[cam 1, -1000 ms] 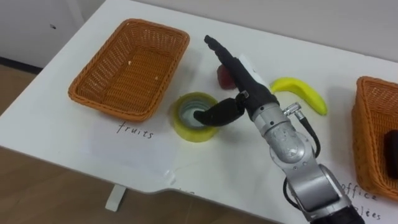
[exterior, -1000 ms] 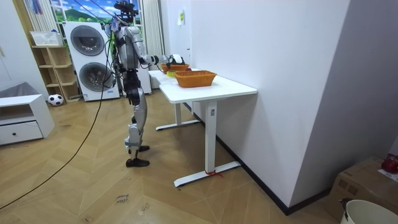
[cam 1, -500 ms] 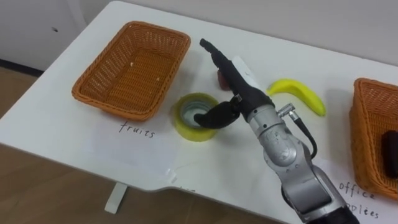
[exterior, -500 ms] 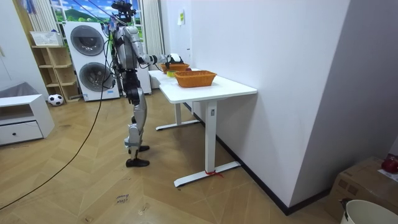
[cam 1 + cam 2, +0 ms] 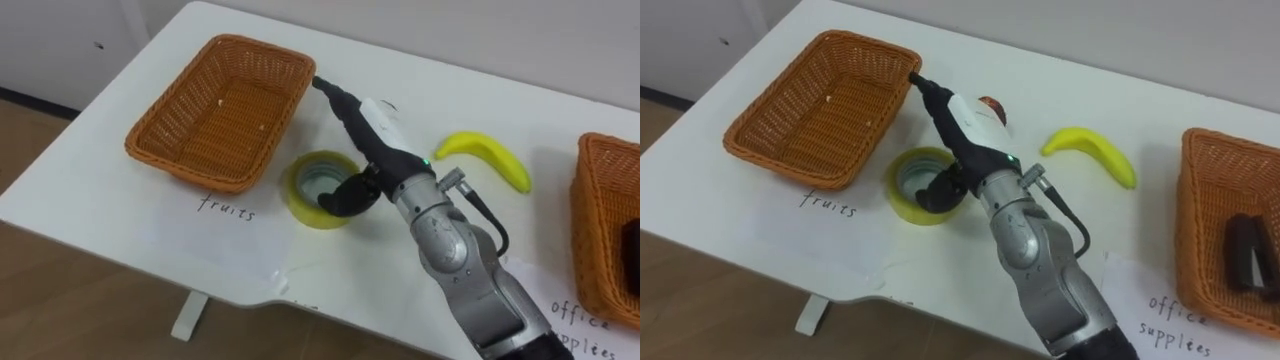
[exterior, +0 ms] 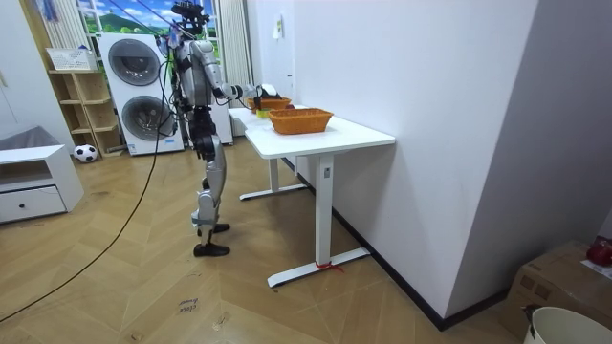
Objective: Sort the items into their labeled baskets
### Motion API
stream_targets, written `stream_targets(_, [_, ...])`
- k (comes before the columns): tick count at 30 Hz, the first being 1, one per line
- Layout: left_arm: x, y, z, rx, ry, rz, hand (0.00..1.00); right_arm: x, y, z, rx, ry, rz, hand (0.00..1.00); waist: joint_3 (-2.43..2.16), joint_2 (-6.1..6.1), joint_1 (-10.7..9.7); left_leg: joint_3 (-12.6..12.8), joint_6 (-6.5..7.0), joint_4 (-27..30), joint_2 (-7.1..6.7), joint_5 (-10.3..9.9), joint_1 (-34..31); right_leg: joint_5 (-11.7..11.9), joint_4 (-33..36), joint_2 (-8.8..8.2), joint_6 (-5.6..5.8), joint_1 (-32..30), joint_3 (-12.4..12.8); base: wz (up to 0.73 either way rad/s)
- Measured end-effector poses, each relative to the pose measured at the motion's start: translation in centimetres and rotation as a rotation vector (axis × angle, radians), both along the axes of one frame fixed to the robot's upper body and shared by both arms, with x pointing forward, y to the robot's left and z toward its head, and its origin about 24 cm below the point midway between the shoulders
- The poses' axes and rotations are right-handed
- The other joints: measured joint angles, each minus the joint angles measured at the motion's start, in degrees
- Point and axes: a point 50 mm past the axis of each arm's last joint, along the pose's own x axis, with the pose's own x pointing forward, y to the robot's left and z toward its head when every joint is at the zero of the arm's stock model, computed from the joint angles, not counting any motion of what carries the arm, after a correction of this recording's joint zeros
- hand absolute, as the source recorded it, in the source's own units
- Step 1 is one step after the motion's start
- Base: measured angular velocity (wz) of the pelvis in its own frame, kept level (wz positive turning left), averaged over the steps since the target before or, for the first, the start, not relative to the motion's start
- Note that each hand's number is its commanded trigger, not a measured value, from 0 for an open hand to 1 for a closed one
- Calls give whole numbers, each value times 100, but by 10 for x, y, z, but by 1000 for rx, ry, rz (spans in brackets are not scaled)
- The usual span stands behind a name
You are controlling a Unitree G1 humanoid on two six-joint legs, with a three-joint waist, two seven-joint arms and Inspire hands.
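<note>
My right hand [image 5: 375, 125] reaches across the white table with its fingers straight; their tips are at the right rim of the "fruits" basket [image 5: 180, 165]. Its thumb hangs down into the hole of a yellow tape roll [image 5: 303, 206] lying flat just in front of that basket. A red apple [image 5: 990, 102] peeks out just behind the hand, mostly hidden by it. A yellow banana [image 5: 490, 155] lies to the right. The "office supplies" basket [image 5: 1200, 230] at the right edge holds a dark object [image 5: 1245, 250].
Paper labels lie in front of each basket. In the room view I stand at the long side of the white table [image 6: 325, 134], with washing machines [image 6: 134, 81] behind me and open wood floor around.
My right hand has turned a little to the left, bringing its fingertips to the fruits basket's rim, now covering most of the apple. The thumb stays in the tape roll.
</note>
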Motion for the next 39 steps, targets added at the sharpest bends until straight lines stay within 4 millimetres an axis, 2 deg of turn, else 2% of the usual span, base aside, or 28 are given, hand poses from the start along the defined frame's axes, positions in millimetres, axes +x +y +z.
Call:
stream_targets(4, [-1, 3, 0, 0, 7, -3, 0, -1, 1, -1, -3, -1, 9, 0, -3, -5, 8, -26, 0, -6, 3, 0, -43, 0, 1, 1, 0, -8, -94, 2])
stream_targets(8, [0, 4, 0, -8, 8, -7, 0, 0, 0, -4, -12, 13, 8, 0, -8, -13, 8, -29, 0, 0, 1, 0, -47, 0, 1, 1, 0, -9, -91, 1])
stream_targets(11, [3, 3, 1, -17, 2, -10, 0, 0, -4, -14, -40, 59, -2, 0, -6, -24, -1, -31, 0, -8, 0, 0, -62, 0, 2, 2, 0, -11, -98, 0])
stream_targets(21, [4, 3, 1, -32, 3, -13, 0, -1, -3, -17, -50, 91, 14, 0, -11, -47, -8, -33, -1, 11, -2, 0, -41, 0, 2, 3, 0, 2, -77, 0])
stream_targets(27, [2, -1, 0, -37, 7, -10, 0, -2, -5, -22, -36, 113, 1, 0, 2, -25, -30, -54, 0, -16, -3, 0, 38, 0, 0, 2, 0, 74, -45, 1])
stream_targets(33, [-9, -4, -1, -39, 30, 2, 0, 0, -7, -21, 11, 103, -32, 0, 2, -21, -17, -57, 0, -6, -5, 0, 68, 0, 0, 2, 0, 81, -39, 0])
stream_targets(37, [-15, -4, -2, -40, 45, 7, 0, 2, -12, -18, 29, 76, -73, 0, 28, 29, -4, -61, 0, -4, -7, 0, 100, 0, 0, -1, 0, 114, -40, 0])
stream_targets(39, [-17, -4, -2, -40, 50, 8, 0, 2, -12, -18, 33, 69, -81, 0, 24, 50, -5, -61, 0, -8, -7, 0, 100, 0, -1, -1, 0, 113, -41, 0])
